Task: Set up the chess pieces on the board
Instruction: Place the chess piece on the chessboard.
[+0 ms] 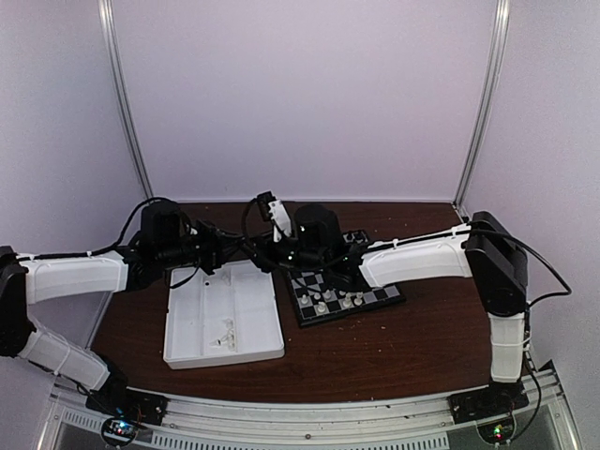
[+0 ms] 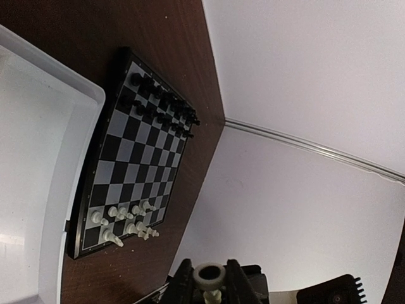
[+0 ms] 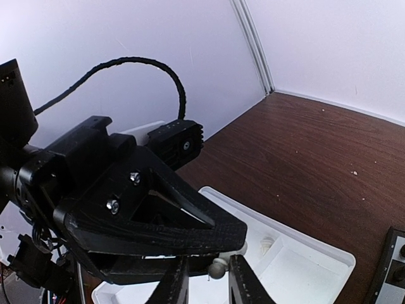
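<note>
Chess pieces (image 2: 123, 218) stand in two rows along the board's (image 2: 136, 152) near edge; one more white piece (image 2: 209, 278) is pinched in the left fingers (image 2: 185, 288), right fingers (image 3: 243, 282) narrow around it, contact unclear.

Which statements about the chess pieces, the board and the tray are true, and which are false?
1. Black chessmen and white chessmen stand at opposite ends of the board. True.
2. The left fingers hold a black piece. False: they hold a white piece.
3. The board lies inside the white tray. False: it lies beside the tray, on the table.
4. A few loose white pieces lie in the tray. True.
</note>
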Tool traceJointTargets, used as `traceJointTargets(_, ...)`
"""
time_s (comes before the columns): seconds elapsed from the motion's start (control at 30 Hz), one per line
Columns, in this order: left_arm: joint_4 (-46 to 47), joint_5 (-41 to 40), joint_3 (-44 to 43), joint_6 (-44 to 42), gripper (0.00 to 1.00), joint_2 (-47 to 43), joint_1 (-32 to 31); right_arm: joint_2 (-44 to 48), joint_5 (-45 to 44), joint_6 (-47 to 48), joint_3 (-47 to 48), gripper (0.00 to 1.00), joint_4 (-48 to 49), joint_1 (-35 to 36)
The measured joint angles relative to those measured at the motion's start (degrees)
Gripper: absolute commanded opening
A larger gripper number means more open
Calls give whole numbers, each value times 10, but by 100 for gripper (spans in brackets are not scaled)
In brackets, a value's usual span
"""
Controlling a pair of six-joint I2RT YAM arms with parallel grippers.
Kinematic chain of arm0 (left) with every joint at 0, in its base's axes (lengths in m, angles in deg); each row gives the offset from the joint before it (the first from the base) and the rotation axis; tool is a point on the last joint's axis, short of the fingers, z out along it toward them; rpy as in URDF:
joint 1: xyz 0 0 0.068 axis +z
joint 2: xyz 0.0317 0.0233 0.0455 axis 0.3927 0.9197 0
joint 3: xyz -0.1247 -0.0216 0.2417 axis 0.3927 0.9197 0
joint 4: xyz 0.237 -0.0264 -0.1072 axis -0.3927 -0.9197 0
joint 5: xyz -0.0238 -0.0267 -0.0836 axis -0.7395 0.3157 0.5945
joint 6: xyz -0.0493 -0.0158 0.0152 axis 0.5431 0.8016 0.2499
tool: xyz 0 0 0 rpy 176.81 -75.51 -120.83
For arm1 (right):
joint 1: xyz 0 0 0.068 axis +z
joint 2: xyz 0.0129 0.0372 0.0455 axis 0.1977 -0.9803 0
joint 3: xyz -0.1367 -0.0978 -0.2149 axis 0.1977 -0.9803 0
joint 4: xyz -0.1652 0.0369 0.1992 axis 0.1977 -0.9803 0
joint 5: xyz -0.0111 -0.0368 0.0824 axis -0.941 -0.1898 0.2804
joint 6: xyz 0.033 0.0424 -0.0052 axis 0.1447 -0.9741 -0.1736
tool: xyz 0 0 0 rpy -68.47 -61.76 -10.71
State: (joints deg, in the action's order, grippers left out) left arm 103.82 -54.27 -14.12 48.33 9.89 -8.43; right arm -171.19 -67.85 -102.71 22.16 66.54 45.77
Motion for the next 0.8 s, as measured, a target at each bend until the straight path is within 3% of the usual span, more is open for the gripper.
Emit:
traceJointTargets(0.27,8,6,0,5,18,0,0,-5,0,-4,1,25,1,-4)
traceJointTargets(0.5,9,6,1,5,18,0,0,-5,-2,-11,2,13,-1,-5)
traceJointTargets(0.8,15,7,10,8,18,0,0,-7,-5,-13,3,10,-12,-8)
